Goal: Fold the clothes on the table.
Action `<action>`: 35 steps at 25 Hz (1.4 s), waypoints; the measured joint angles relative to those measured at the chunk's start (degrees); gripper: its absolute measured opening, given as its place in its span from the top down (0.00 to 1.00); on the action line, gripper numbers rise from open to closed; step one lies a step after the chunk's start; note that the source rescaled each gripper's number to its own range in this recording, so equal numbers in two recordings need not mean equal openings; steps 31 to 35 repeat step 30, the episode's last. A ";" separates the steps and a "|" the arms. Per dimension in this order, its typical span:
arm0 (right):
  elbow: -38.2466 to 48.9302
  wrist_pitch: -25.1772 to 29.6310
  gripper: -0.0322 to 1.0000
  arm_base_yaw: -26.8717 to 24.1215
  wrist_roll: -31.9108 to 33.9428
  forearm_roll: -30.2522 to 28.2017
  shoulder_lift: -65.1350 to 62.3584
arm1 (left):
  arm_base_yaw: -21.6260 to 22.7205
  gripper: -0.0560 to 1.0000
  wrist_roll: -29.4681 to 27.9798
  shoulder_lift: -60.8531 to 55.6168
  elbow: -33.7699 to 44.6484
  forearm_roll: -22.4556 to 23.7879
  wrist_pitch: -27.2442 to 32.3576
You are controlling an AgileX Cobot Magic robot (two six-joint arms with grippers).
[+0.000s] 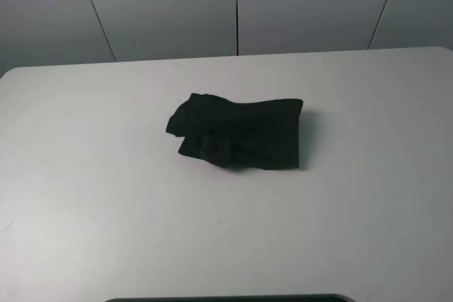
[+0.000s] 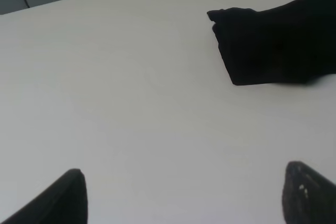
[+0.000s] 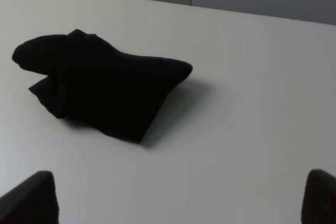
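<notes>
Left gripper (image 2: 184, 195) fingertips (image 2: 63, 198) sit closest to the lens, spread wide apart, nothing between them, hanging over bare white table (image 2: 131, 119). Right gripper (image 3: 181, 198) same: fingers apart, empty, above the table (image 3: 252, 129). Black T-shirt (image 1: 237, 132) lies bunched in a compact folded lump near the middle of the table (image 1: 106, 231), well apart from both grippers. No print or label visible on it. Grey wall panels (image 1: 233, 5) behind the far edge.

grey wall panels (image 1: 163, 5), perhaps seamed.
</notes>
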 joint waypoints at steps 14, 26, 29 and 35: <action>0.00 0.00 0.00 -15.39 0.00 0.09 0.00 | 28.08 0.03 -0.19 0.00 0.00 0.00 0.00; 0.00 0.00 0.00 -14.92 0.00 0.09 0.00 | 28.31 0.03 -0.23 0.00 0.00 0.00 0.00; 0.00 0.00 0.00 -14.92 0.00 0.09 0.00 | 28.31 0.03 -0.23 0.00 0.00 0.00 0.00; 0.00 0.00 0.00 -14.92 0.00 0.09 0.00 | 28.31 0.03 -0.23 0.00 0.00 0.00 0.00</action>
